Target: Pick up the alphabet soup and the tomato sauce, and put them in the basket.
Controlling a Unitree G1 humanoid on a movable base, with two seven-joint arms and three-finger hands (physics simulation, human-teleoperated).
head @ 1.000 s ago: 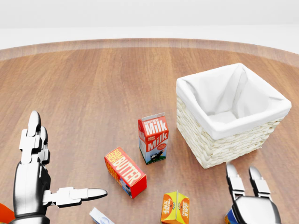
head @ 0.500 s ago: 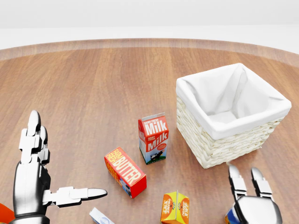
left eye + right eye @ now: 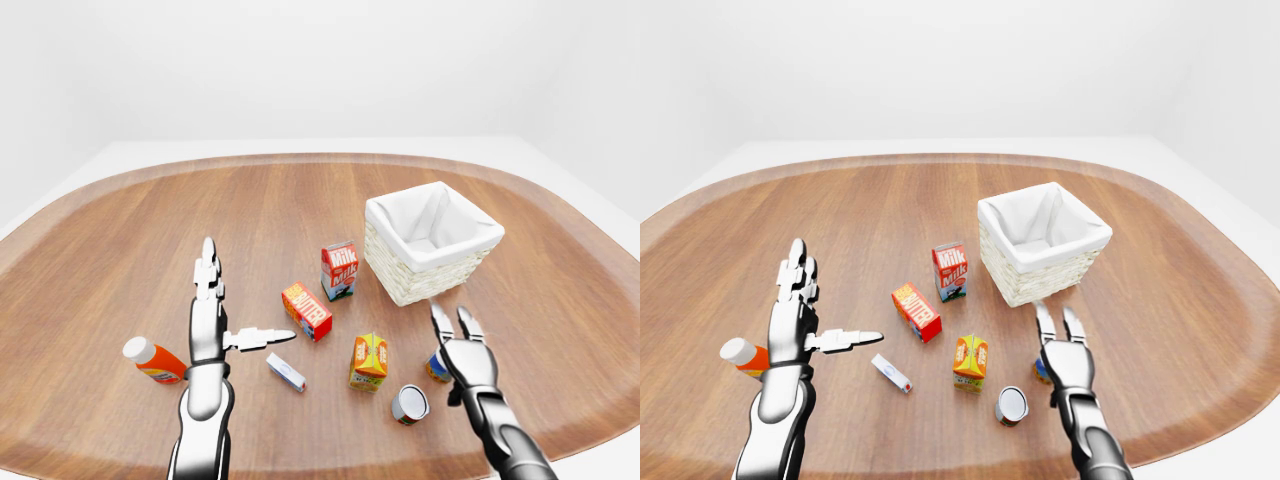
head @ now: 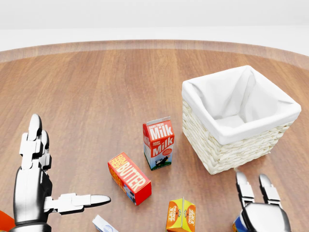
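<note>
A small can with a blue and orange label (image 3: 436,368) stands near the bottom right of the left-eye view. My right hand (image 3: 452,322) hovers just over it, open, fingers spread and pointing up the view; the palm hides most of the can. In the head view only a sliver of that can (image 4: 237,225) shows beside the hand (image 4: 252,186). A second can (image 3: 410,403) stands upright, grey top showing, just left of the first. The white-lined wicker basket (image 3: 398,285) stands higher in the view. My left hand (image 3: 240,300) is raised and open, holding nothing.
Left of the basket stand a milk carton (image 3: 340,270) and a red butter box (image 3: 307,311). An orange juice carton (image 3: 369,361), a small white and blue box (image 3: 286,372) and an orange bottle with a white cap (image 3: 152,360) lie lower on the round wooden table (image 3: 120,230).
My right hand has sunk slightly toward the bottom of the head view, closer over the can. The left hand and the objects have not moved.
</note>
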